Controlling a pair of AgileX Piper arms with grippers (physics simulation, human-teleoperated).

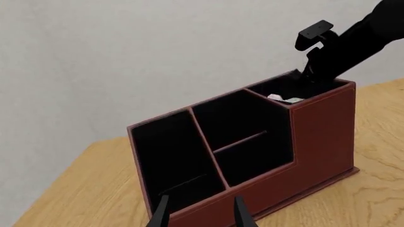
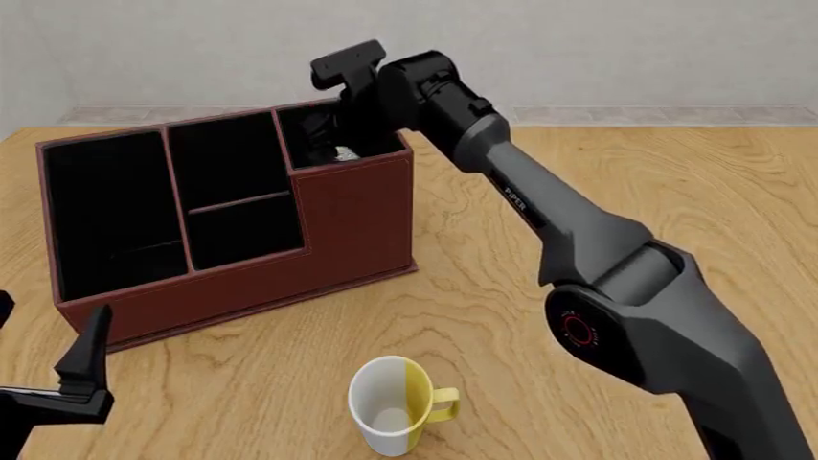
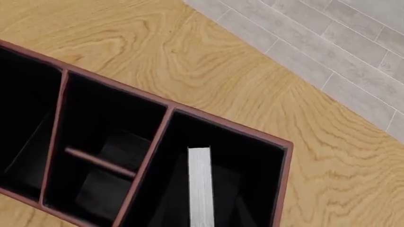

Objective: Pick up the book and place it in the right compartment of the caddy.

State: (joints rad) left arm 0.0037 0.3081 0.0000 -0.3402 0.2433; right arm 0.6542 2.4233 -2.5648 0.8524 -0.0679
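Book (image 1: 285,99) pages show as a pale sliver inside the right compartment (image 1: 296,90) of the caddy (image 1: 322,137) in the left wrist view, with the right arm reaching down into that slot. The left end effector (image 1: 200,213) hangs near the caddy's low front wall, its fingers parted and holding nothing.

From the front, the right end effector (image 2: 339,144) is sunk in the right compartment, and whether it grips or has let go cannot be told. A white-and-yellow mug (image 2: 394,407) stands on the table (image 2: 665,172) in front of the caddy, well apart from it.

The right wrist view looks straight down at the white page edge, upright in the square slot.
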